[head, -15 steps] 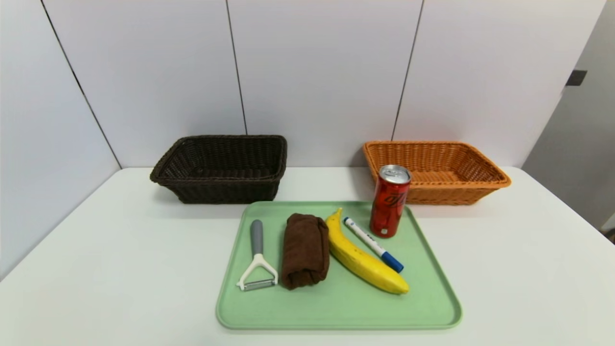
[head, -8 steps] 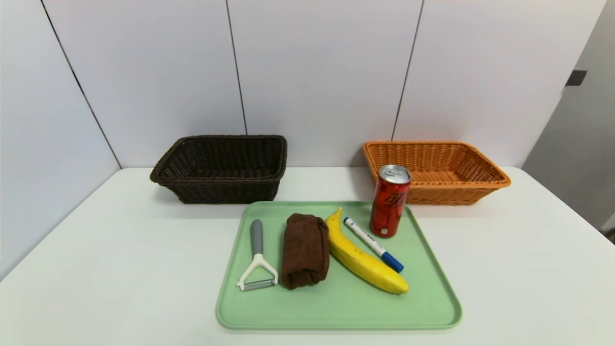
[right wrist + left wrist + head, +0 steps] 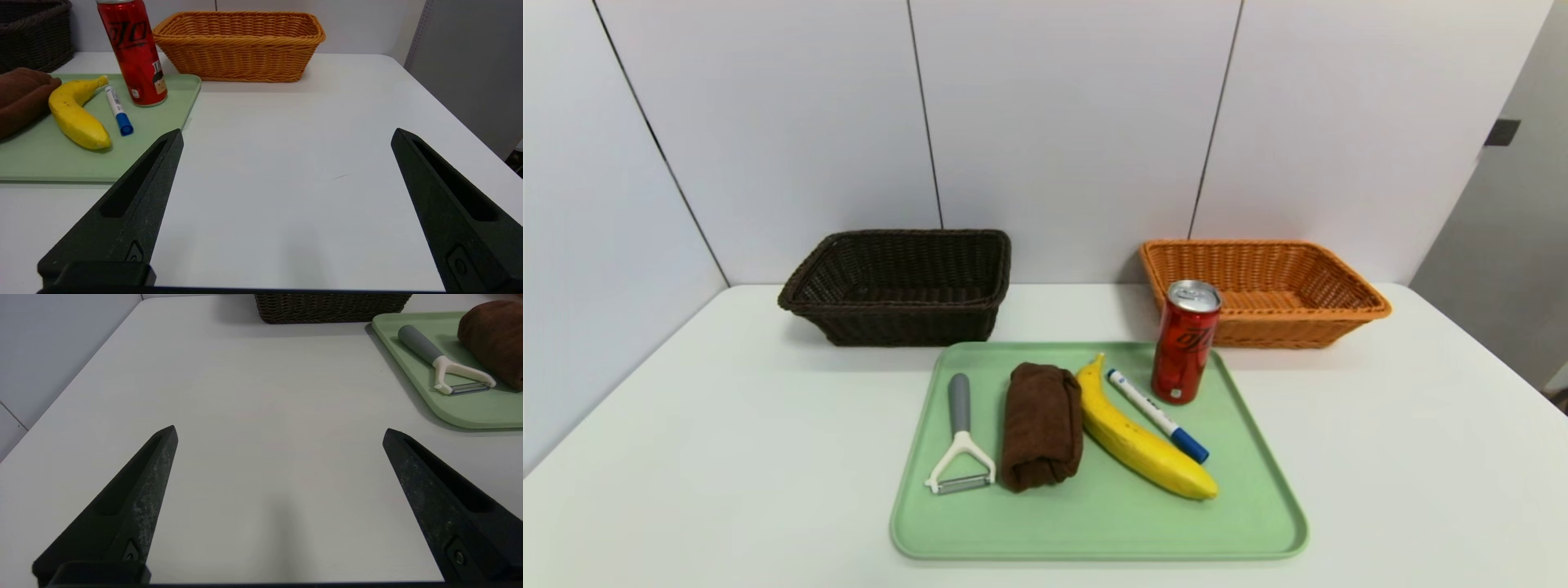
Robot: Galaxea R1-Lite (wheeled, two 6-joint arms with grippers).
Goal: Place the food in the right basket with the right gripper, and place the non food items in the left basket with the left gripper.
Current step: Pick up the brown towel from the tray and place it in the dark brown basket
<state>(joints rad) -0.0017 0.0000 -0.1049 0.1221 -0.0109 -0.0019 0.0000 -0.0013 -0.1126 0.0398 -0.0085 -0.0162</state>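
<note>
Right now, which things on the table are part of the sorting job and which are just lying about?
Part of the job:
banana
red can
brown towel
peeler
marker
dark basket
orange basket
left gripper
right gripper

Just there:
green tray
white table

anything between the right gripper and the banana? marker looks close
Partly. The right gripper is open over bare table beside the tray, with no obstacle up to its rim. On the tray, the marker lies alongside the banana on the gripper's side, and the can stands just behind. Approach from above.
</note>
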